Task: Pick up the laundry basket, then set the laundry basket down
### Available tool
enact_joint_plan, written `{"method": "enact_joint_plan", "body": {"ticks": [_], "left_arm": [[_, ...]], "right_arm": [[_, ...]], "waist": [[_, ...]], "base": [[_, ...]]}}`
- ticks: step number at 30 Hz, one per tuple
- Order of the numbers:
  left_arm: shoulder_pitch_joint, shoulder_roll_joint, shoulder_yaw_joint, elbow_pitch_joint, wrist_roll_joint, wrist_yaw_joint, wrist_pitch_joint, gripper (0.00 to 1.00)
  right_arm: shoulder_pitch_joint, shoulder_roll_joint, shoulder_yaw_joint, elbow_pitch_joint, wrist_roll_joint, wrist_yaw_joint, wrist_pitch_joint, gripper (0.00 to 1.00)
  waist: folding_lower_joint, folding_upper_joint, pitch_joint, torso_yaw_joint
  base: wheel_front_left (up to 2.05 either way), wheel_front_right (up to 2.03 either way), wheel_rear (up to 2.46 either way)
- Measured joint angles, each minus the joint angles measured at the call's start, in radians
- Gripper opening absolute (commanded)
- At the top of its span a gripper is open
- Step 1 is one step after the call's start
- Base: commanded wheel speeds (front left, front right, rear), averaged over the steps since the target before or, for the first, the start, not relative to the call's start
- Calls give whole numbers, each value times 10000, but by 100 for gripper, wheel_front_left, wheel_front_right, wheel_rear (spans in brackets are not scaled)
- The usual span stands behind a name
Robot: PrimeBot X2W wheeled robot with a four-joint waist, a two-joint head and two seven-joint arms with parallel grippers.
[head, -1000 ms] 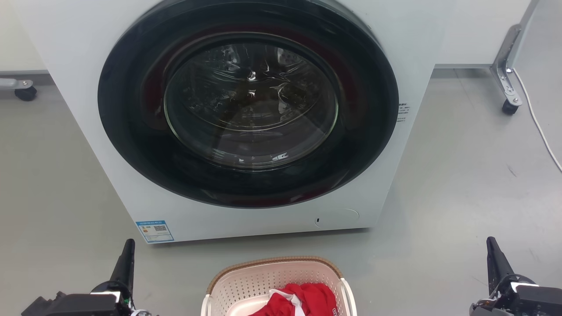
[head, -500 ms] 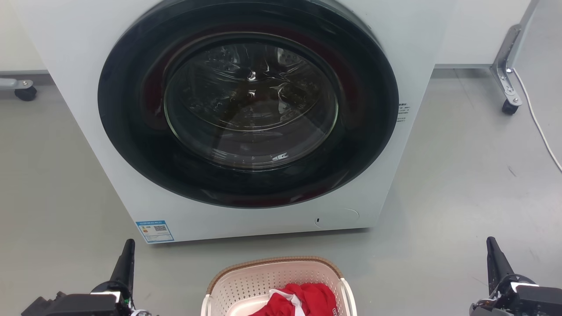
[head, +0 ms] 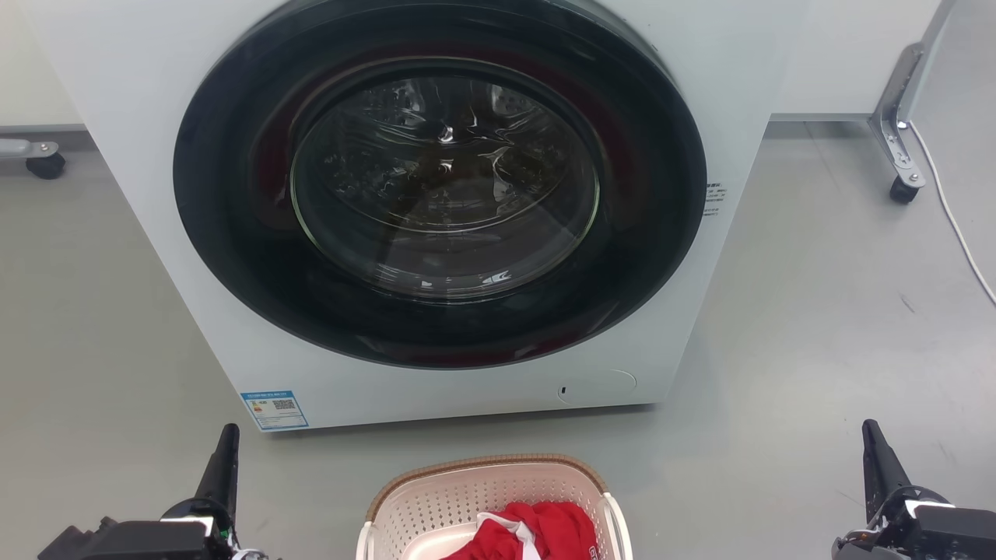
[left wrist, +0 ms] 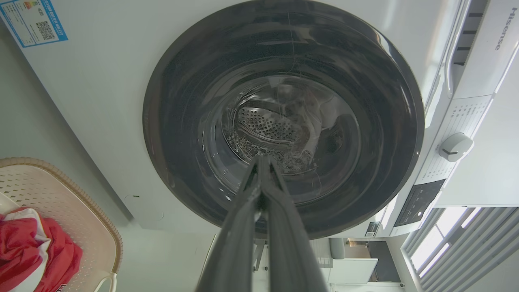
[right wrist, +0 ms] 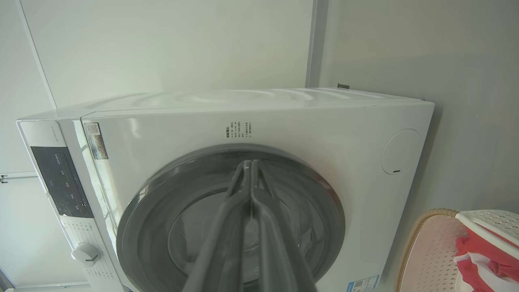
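The laundry basket (head: 436, 498), cream-white and perforated with a brown woven rim, stands on the floor at the bottom centre of the head view, red clothing (head: 545, 533) lying inside it. Its rim also shows in the left wrist view (left wrist: 61, 178) and the right wrist view (right wrist: 425, 243). My left gripper (head: 227, 435) rests at the lower left, well apart from the basket, its fingers pressed together and holding nothing (left wrist: 261, 162). My right gripper (head: 870, 432) sits at the lower right, also apart from the basket, fingers together and empty (right wrist: 248, 164).
A white front-loading washing machine (head: 156, 155) with a dark round glass door (head: 443, 179) stands just behind the basket. A wheeled metal frame leg (head: 903, 148) and a white cable (head: 961, 225) are at the right. A caster (head: 45, 165) is at far left. Grey floor lies on both sides.
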Motion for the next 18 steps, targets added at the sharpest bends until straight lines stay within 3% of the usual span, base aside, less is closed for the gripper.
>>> {"method": "enact_joint_plan", "body": {"ticks": [18], "left_arm": [[0, 0, 0, 4, 0, 0, 0, 0]], "right_arm": [[0, 0, 0, 0, 0, 0, 0, 0]], "waist": [[0, 0, 0, 0]], "base": [[0, 0, 0]]}}
